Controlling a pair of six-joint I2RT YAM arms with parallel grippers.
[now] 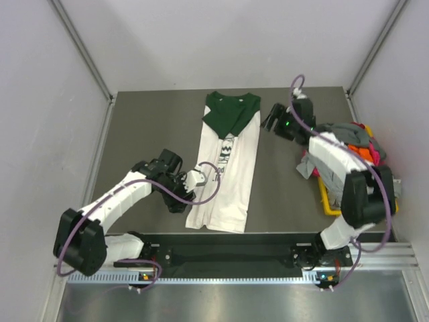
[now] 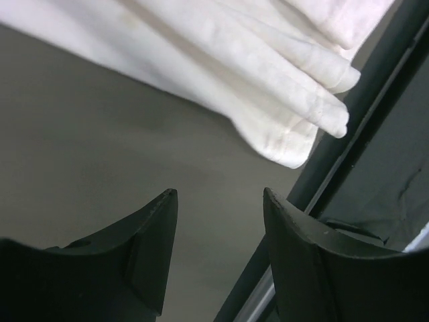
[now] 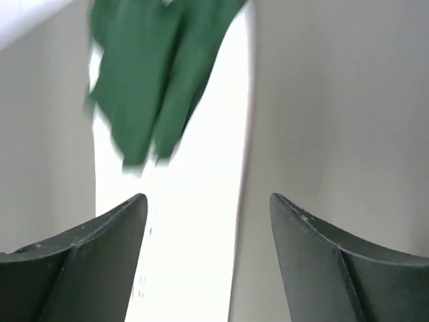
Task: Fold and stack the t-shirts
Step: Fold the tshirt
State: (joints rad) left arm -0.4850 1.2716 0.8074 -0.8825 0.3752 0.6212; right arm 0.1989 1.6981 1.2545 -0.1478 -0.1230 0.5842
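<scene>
View from top: white t-shirt (image 1: 224,171) mid-table, folded to narrow strip, long axis 12-to-6, green end at 12. Left gripper (image 1: 196,180) at strip's 9 o'clock edge, nearer hem; right gripper (image 1: 271,121) at 3 o'clock of collar end. Bare table (image 1: 147,127) either side

Left wrist: jaws apart, empty; hem corner (image 2: 288,100) at 1 o'clock, table's near rim close by

Right wrist: jaws wide, empty; green sleeve (image 3: 154,74) at 11 o'clock, blurred

White arms (image 1: 114,198), black joints (image 1: 80,241), purple cables (image 1: 291,86), dark tapered fingers (image 2: 144,248).
</scene>
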